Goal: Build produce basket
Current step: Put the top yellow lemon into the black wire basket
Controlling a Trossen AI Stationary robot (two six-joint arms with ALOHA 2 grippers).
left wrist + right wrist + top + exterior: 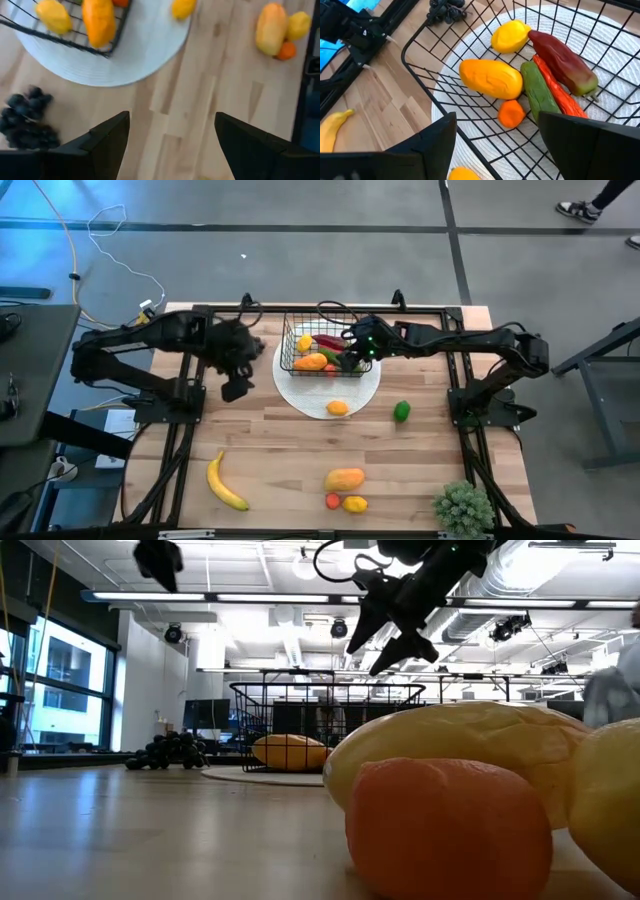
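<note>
A pale butcher-block desk [300,445] stands on a grey floor; the low view looks into a big room with white ceiling ducts, strip lights and tall windows. The black wire basket [325,348] sits at the far middle of the desk on a flat white disc [330,395], its long axis running left to right. Inside lie a yellow fruit [510,36], an orange mango-like fruit [491,78], a small orange ball [512,113], a green cucumber [539,90], a red chili [560,95] and a dark red pepper [562,60]. The right claw [352,345] hangs over the basket's right end, released and empty. The left claw [235,385] hovers left of the disc, spread wide, holding nothing, near the dark grapes [25,117]. A banana [225,482] lies near the front left, tilted lengthwise front to back
</note>
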